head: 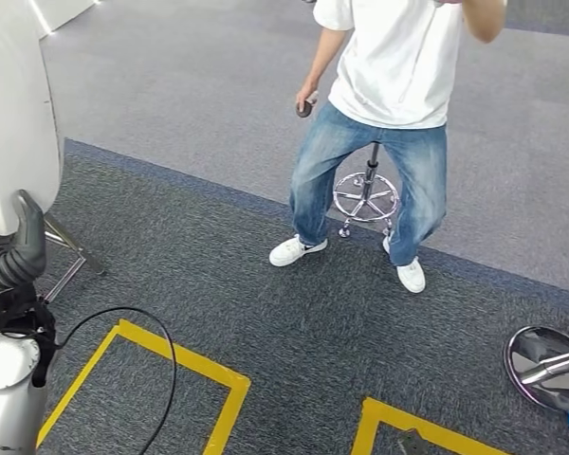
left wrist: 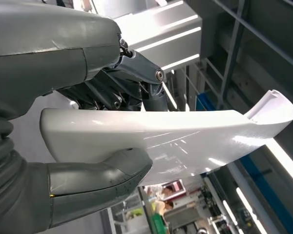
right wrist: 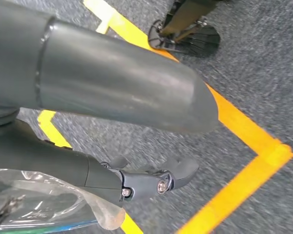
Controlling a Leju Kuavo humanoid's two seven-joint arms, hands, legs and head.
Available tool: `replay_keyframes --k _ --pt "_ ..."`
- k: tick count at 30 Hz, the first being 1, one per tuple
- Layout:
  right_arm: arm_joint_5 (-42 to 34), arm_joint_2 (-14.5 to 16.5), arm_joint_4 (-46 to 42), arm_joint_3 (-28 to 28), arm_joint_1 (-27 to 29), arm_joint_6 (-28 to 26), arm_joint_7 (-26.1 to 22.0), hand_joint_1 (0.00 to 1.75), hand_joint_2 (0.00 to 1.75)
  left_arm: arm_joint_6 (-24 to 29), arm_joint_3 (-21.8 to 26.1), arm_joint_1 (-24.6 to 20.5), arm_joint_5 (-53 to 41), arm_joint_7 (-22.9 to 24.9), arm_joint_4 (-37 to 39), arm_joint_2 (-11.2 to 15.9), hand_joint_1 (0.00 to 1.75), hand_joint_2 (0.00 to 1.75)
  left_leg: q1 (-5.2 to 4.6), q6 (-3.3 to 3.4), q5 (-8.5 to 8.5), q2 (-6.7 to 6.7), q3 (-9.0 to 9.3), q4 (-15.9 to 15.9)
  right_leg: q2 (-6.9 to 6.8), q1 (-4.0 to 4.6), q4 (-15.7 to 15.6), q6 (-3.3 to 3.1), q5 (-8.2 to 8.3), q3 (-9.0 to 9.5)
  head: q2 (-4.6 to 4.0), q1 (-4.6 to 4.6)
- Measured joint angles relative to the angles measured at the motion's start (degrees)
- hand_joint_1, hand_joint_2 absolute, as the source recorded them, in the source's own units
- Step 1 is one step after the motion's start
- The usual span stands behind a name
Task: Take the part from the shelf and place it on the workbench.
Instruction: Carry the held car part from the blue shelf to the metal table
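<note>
The part is a long, curved white panel (left wrist: 181, 139) with a raised lip at its far end. My left hand (left wrist: 82, 112) grips it, with the thumb (left wrist: 100, 178) under one face and the dark fingers (left wrist: 137, 73) over the other. In the head view the white panel (head: 13, 114) rises at the far left edge, with my left hand (head: 17, 256) wrapped on its lower end. My right hand (right wrist: 112, 87) hangs over the grey carpet with its fingers (right wrist: 156, 180) apart and nothing in them.
A person in a white shirt and jeans (head: 382, 142) sits ahead on a chrome stool (head: 366, 194). Yellow tape boxes (head: 181, 360) mark the carpet. A black cable (head: 163, 379) loops at the left. A shiny round base (head: 546, 365) lies at the right edge.
</note>
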Motion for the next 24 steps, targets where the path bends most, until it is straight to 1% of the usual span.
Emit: replay_keyframes --k 1,2,3,4,5,6,7,8,9,10,11,12,13,14,15,16,17,18,19,20,21,22,23,24 --pt "0.0 0.0 0.0 0.0 0.0 0.0 0.0 0.0 0.0 0.0 0.0 -0.1 0.0 0.0 0.0 0.0 1.75 1.75 -0.45 0.42 0.46 1.07 1.09 -2.3 -0.66 0.11 0.0 0.18 -0.23 0.18 0.0 0.02" --pt "0.0 0.0 0.0 0.0 -0.1 0.0 0.0 0.0 0.0 0.0 0.0 -0.2 0.0 0.0 0.0 0.0 1.75 1.75 -0.83 0.72 0.23 1.69 1.5 -3.3 -1.33 0.19 -0.1 0.41 -0.4 0.29 0.0 0.04" --pt "0.0 0.0 0.0 0.0 -0.1 0.0 0.0 0.0 0.0 0.0 0.0 -0.3 -0.1 0.0 0.0 0.0 1.75 1.75 -1.01 0.91 0.09 1.31 1.54 -3.7 -2.07 0.26 -0.3 0.67 -0.54 0.45 0.0 0.0" --pt "0.0 0.0 0.0 0.0 -0.2 0.0 0.0 0.0 0.0 0.0 0.1 -0.3 -0.1 0.1 -0.1 0.1 1.75 1.75 -0.83 1.07 0.16 0.62 1.72 -4.2 -2.6 0.25 -0.4 0.94 -0.77 0.49 0.0 0.03" --pt "0.0 0.0 0.0 0.0 -0.4 0.0 0.0 0.0 0.0 0.1 0.1 -0.3 -0.1 0.0 -0.2 0.1 1.75 1.75 -0.61 1.23 0.32 -0.08 2.03 -4.7 -1.91 0.2 -0.1 1.2 -1.12 0.45 0.0 0.05" --pt "0.0 0.1 0.0 0.0 -0.5 0.0 0.0 0.0 0.0 0.1 0.1 -0.4 -0.1 0.0 -0.3 0.1 1.75 1.75 -0.34 1.39 0.5 -0.74 2.37 -5.2 -0.47 0.16 1.1 1.43 -1.8 -0.1 0.0 0.09" --pt "0.0 0.1 0.0 0.0 -0.6 0.0 -0.1 0.0 0.0 0.1 0.1 -0.5 -0.1 0.1 -0.4 0.0 1.75 1.75 -0.04 1.54 0.63 -1.36 2.66 -5.6 1.41 0.1 3.4 1.64 -2.92 -1.39 0.0 0.22" --pt "0.0 0.1 0.0 0.0 -0.6 0.1 -0.1 0.0 0.0 0.1 0.1 -0.6 0.0 0.1 -0.5 0.0 1.75 1.75 0.03 1.67 0.59 -1.99 2.76 -5.7 3.27 0.04 6.9 1.8 -4.26 -3.21 0.0 0.31" --pt "0.0 0.1 0.0 0.0 -0.5 0.1 -0.2 0.0 0.0 0.1 0.1 -0.6 0.0 0.1 -0.5 -0.1 1.75 1.75 0.1 1.78 0.53 -2.71 2.79 -5.7 4.13 0.01 10.8 1.95 -5.6 -5.51 0.0 0.37" --pt "0.1 0.1 0.0 0.0 -0.3 0.1 -0.2 0.0 0.0 0.1 0.0 -0.5 0.1 0.1 -0.5 -0.2 1.75 1.75 0.16 1.84 0.45 -3.55 2.83 -5.6 4.42 -0.03 13.9 2.12 -6.26 -7.6 0.0 0.41" --pt "0.1 0.1 0.0 0.0 -0.2 0.2 -0.2 0.0 0.0 0.1 0.0 -0.4 0.1 0.2 -0.5 -0.3 1.75 1.75 0.24 1.81 0.36 -4.44 2.92 -5.6 4.5 -0.06 15.2 2.29 -5.82 -8.94 0.0 0.4" --pt "0.1 0.1 0.0 0.0 -0.1 0.2 -0.2 0.0 0.0 0.1 0.0 -0.3 0.2 0.2 -0.5 -0.4 1.75 1.75 0.37 1.67 0.23 -5.36 3.06 -5.5 4.59 -0.1 14.4 2.45 -4.24 -9.21 0.0 0.42" --pt "0.1 0.1 0.0 0.0 -0.1 0.2 -0.2 0.0 0.0 0.1 0.0 -0.3 0.2 0.3 -0.5 -0.4 1.75 1.75 0.56 1.43 0.0 -6.22 3.24 -5.3 5.01 -0.24 11.4 2.64 -1.73 -8.37 0.0 0.42" --pt "0.1 0.1 0.0 0.0 -0.1 0.2 -0.2 0.0 0.0 0.2 0.0 -0.3 0.3 0.3 -0.5 -0.4 1.75 1.75 0.77 1.1 -0.32 -6.98 3.37 -5.0 6.08 -0.52 7.6 2.88 0.65 -6.98 0.0 0.42" --pt "0.1 0.1 0.0 0.0 -0.1 0.2 -0.2 0.0 0.0 0.2 0.0 -0.3 0.3 0.3 -0.5 -0.5 1.75 1.75 0.86 0.72 -0.7 -7.73 3.29 -4.5 7.6 -0.85 4.1 3.02 2.16 -5.39 0.0 0.46" --pt "0.1 0.1 0.0 0.0 -0.1 0.2 -0.1 0.0 0.0 0.3 0.0 -0.4 0.3 0.3 -0.5 -0.5 1.75 1.75 0.96 0.37 -0.99 -8.41 3.08 -4.0 8.83 -1.08 1.8 2.96 2.88 -4.24 0.0 0.48" --pt "0.1 0.1 0.0 0.0 0.0 0.2 0.0 0.0 0.0 0.3 0.0 -0.4 0.3 0.3 -0.5 -0.5 1.75 1.75 1.03 0.07 -1.12 -9.1 2.8 -3.7 9.55 -1.16 0.9 2.78 2.79 -3.6 0.0 0.49" --pt "0.1 0.2 0.0 0.0 0.0 0.2 0.1 0.0 0.0 0.4 0.0 -0.4 0.3 0.3 -0.5 -0.5 1.75 1.75 1.08 -0.21 -1.1 -9.81 2.53 -3.6 9.48 -1.07 0.6 2.43 2.49 -3.26 0.0 0.53" --pt "0.1 0.2 0.0 0.0 0.0 0.2 0.2 0.0 0.0 0.5 0.0 -0.3 0.3 0.4 -0.5 -0.5 1.75 1.75 1.2 -0.44 -1.03 -10.45 2.38 -3.7 8.75 -1.07 0.7 2.02 2.45 -3.19 0.0 0.53" --pt "0.1 0.2 0.0 0.0 0.0 0.2 0.2 0.0 0.0 0.5 0.1 -0.2 0.3 0.4 -0.5 -0.4 1.75 1.75 1.18 -0.69 -1.17 -10.19 2.24 -3.5 8.09 -1.09 0.5 1.7 2.42 -3.01 0.0 0.53" --pt "0.1 0.2 0.0 0.0 0.0 0.2 0.2 0.0 0.0 0.6 0.1 -0.3 0.3 0.4 -0.5 -0.3 1.75 1.75 1.13 -0.99 -1.73 -9.05 1.8 -2.5 7.43 -1.14 0.4 1.36 2.37 -2.8 0.0 0.32" --pt "0.1 0.1 0.0 0.0 -0.1 0.2 0.2 0.0 0.0 0.6 0.1 -0.3 0.3 0.4 -0.5 -0.2 1.75 1.75 1.07 -1.26 -2.79 -7.35 0.86 -0.5 6.72 -1.17 0.3 1.03 2.3 -2.55 0.0 0.13" --pt "0.1 0.1 0.0 0.0 0.0 0.2 0.2 0.0 0.0 0.6 0.1 -0.4 0.3 0.4 -0.5 -0.2 1.75 1.75 1.06 -1.53 -4.2 -5.35 -0.62 2.6 5.97 -1.04 0.2 0.76 2.12 -2.32 0.0 -0.08" --pt "0.1 0.1 0.0 0.0 0.1 0.2 0.2 0.0 0.0 0.7 0.1 -0.4 0.3 0.4 -0.5 -0.2 1.75 1.75 1.15 -1.75 -5.69 -4.04 -2.54 6.4 5.15 -0.93 0.2 0.55 1.91 -2.11 0.0 -0.27"
